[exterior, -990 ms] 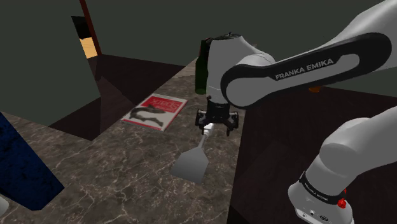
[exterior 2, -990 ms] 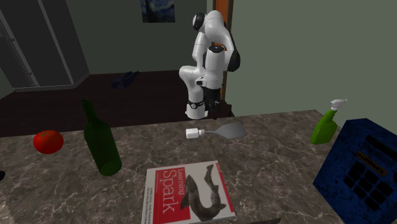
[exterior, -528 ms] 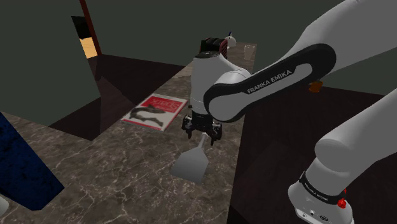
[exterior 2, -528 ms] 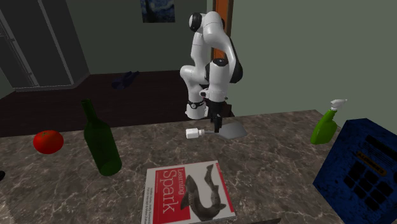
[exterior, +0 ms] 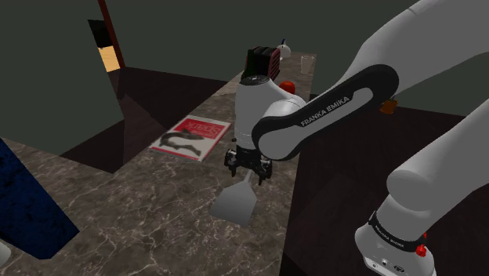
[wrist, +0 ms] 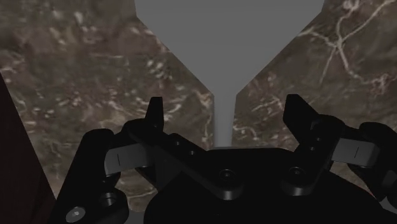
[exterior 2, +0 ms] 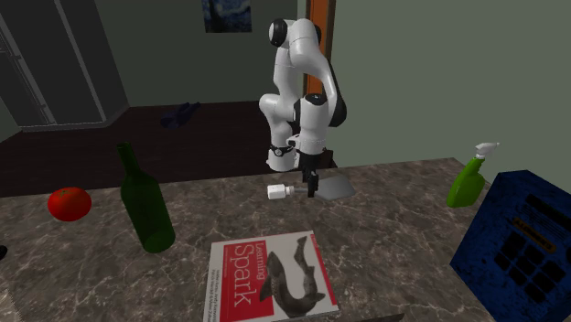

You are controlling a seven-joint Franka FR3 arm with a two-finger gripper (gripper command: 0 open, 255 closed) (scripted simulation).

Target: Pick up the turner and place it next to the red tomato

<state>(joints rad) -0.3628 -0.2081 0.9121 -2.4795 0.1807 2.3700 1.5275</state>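
The turner lies flat on the marble counter (exterior: pixel 141 204); its grey blade (exterior: pixel 233 202) points toward the shoulder view's lower edge. In the second exterior view its white handle end (exterior 2: pixel 277 191) sticks out to the left of the gripper, the blade (exterior 2: pixel 336 188) to the right. My gripper (exterior: pixel 249 168) (exterior 2: pixel 311 187) is low over the turner's neck. In the wrist view the gripper (wrist: pixel 226 114) is open, and the fingertips (wrist: pixel 154 111) stand on either side of the thin neck without touching it, with the blade (wrist: pixel 226 44) ahead. The red tomato (exterior 2: pixel 70 203) (exterior: pixel 288 85) sits far along the counter.
A dark green bottle (exterior 2: pixel 145 209) stands between turner and tomato. A red-and-white book (exterior 2: pixel 270 277) (exterior: pixel 191 137) lies nearby. A green spray bottle (exterior 2: pixel 468 181) and a blue crate (exterior 2: pixel 526 242) (exterior: pixel 23 204) are at the other end. The counter edge runs close beside the turner.
The arm swung over and the gripper came down from above the handle end to straddle the turner's neck. The turner has not moved.
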